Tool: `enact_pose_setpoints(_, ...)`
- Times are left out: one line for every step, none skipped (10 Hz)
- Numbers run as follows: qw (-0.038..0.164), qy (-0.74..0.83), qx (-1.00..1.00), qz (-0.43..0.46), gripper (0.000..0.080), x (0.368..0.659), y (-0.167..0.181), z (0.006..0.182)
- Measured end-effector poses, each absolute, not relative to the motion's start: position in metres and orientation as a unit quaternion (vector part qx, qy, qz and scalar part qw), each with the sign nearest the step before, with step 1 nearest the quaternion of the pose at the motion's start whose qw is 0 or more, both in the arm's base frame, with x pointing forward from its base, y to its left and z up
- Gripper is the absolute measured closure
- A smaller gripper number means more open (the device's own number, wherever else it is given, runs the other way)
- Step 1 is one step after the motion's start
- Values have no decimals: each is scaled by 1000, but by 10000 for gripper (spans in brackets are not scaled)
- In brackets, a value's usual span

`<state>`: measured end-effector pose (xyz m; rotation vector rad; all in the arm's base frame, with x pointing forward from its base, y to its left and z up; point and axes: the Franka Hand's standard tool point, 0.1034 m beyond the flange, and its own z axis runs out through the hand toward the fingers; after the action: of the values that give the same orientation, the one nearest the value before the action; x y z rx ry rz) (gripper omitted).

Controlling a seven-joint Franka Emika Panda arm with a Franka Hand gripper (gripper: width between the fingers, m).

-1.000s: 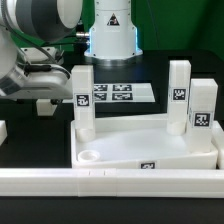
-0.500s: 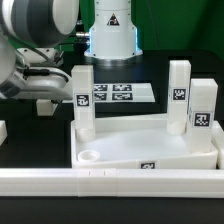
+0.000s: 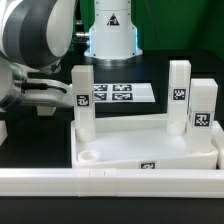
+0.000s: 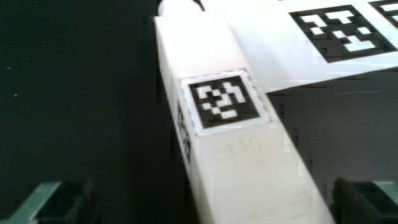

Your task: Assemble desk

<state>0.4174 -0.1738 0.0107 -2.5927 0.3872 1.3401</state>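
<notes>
Standing on the desk top (image 3: 150, 140), three tagged legs rise: one (image 3: 83, 100) at its corner nearest the arm, two (image 3: 179, 95) (image 3: 203, 108) at the far end. Wrist view shows a fourth leg (image 4: 222, 120), lying on the table, between the spread, released gripper (image 4: 217, 200) fingers (image 4: 50, 200); contact is unclear. From outside, the gripper is in view at the left. Behind the top lies the marker board (image 3: 120, 94).
</notes>
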Motion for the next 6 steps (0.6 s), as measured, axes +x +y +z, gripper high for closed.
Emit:
enact_pose_setpoints(97, 134, -876, 453, 151, 418, -172, 9)
enact_pose_setpoints(95, 137, -875, 454, 242, 418, -170, 9)
enact_pose_setpoints(94, 139, -875, 454, 390, 418, -170, 9)
enact_pose_setpoints(93, 139, -876, 453, 390, 418, -170, 8)
enact_pose_setpoints(93, 139, -875, 454, 511, 418, -170, 8)
enact_pose_setpoints(93, 139, -875, 454, 511, 418, -170, 8)
